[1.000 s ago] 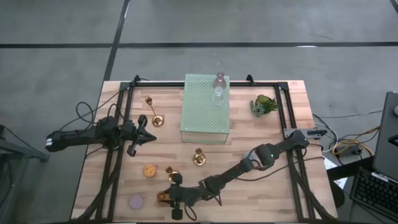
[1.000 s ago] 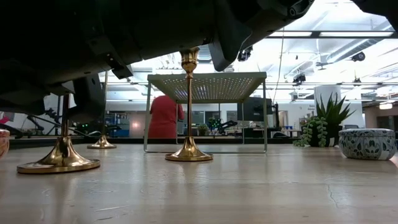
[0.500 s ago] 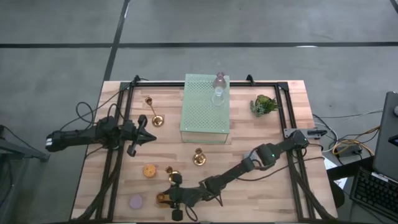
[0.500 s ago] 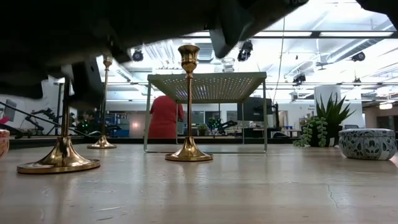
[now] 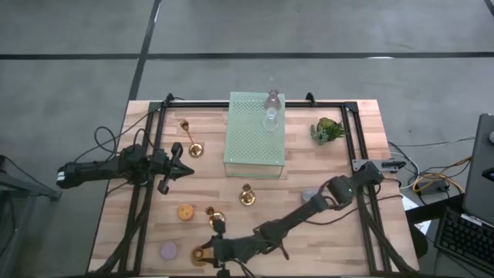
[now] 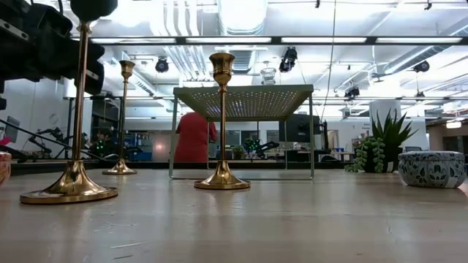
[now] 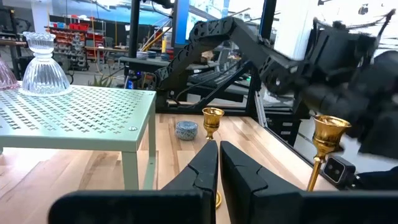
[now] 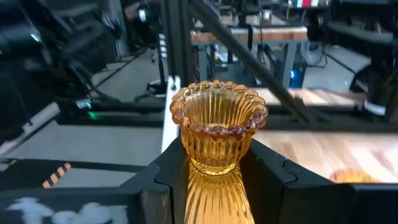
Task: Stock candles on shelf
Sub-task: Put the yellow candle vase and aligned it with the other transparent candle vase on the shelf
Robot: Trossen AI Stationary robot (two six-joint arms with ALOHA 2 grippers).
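The left gripper (image 5: 184, 167) waits at the table's (image 5: 324, 166) left side, its jaws shut on nothing. In its wrist view the two fingers (image 7: 205, 167) lie pressed together, pointing toward the shelf (image 5: 255, 135). Just ahead of that gripper, beyond its tip, a brass candlestick (image 5: 194, 149) stands upright, and a second brass one (image 5: 184, 124) stands farther back near the frame (image 5: 150, 135).

Right of the left gripper the mint shelf stands, its mesh top carrying a clear glass holder (image 5: 271, 117) and a pinkish one (image 5: 272, 97) along its right edge.

Between the two grippers an orange candle (image 5: 185, 211) sits on the wood, with a brass stick (image 5: 211, 211) just beside it. A third stick (image 5: 246, 196) stands in front of the shelf. A lilac candle (image 5: 167, 249) lies just left of the right gripper.

The right gripper (image 5: 202, 254) is at the table's near edge. Its jaws are partly closed around an amber glass candle holder (image 8: 217, 134), ribbed, with a scalloped, beaded rim, held upright between the fingers (image 8: 177, 171).

Well right of it, along the arm, a patterned tin (image 6: 431, 169) sits on the table, and the green plant (image 5: 328, 129) stands near the far right corner.
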